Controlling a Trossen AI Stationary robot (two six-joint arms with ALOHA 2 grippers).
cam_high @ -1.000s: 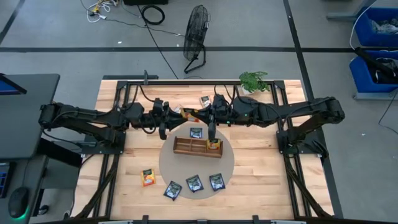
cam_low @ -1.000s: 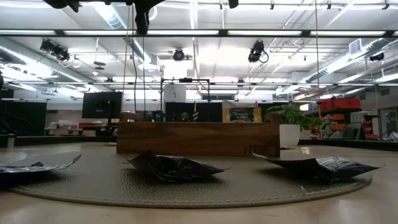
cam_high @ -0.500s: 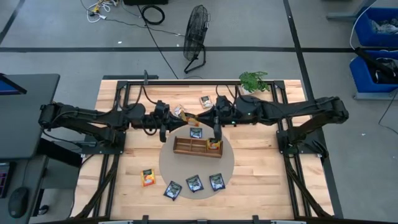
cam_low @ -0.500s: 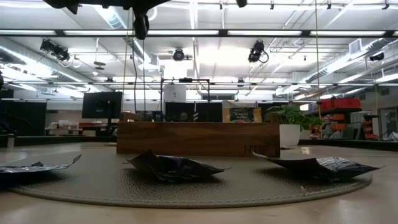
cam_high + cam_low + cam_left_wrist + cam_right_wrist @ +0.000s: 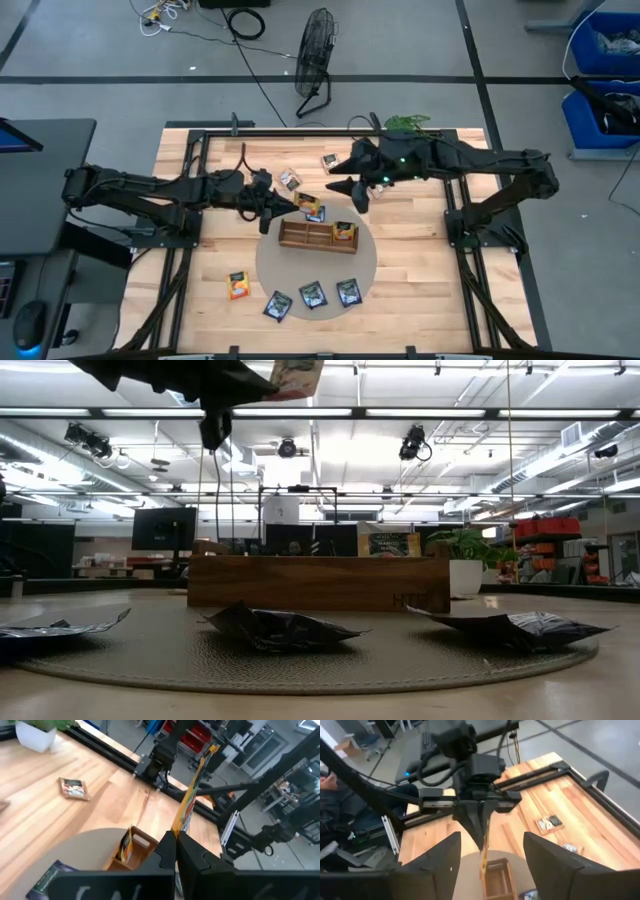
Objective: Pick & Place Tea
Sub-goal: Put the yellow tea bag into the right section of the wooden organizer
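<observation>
An orange tea packet [image 5: 192, 795] is in my left gripper [image 5: 175, 845], which is shut on it above the round mat, just beyond the wooden tray [image 5: 318, 236]. The low view shows this packet [image 5: 296, 374] high above the tray [image 5: 318, 582]. My right gripper [image 5: 492, 857] stands open, drawn back to the right of the packet and higher, touching nothing. Another orange packet [image 5: 345, 232] stands in the tray's right end compartment. A dark blue packet [image 5: 316, 214] lies on the mat behind the tray. My left gripper pinches the orange packet by its near end [image 5: 178, 831] between its two fingers. The fingers come almost level from the table's left. The packet stands on edge, sticks out past the fingertips and is lifted clear above the mat.
Three dark blue packets [image 5: 313, 295] lie on the mat's near rim [image 5: 262, 272], and an orange one [image 5: 238, 285] lies on the bare wood to the left. Two white-and-brown packets [image 5: 330, 160] lie at the far side. A potted plant [image 5: 405, 125] stands at the far edge.
My right gripper has opened, let go of the orange packet and drawn back up and toward the table's far right. The packet stays with my left gripper, which has tipped toward level and sunk a little, bringing the packet into the low view's top.
</observation>
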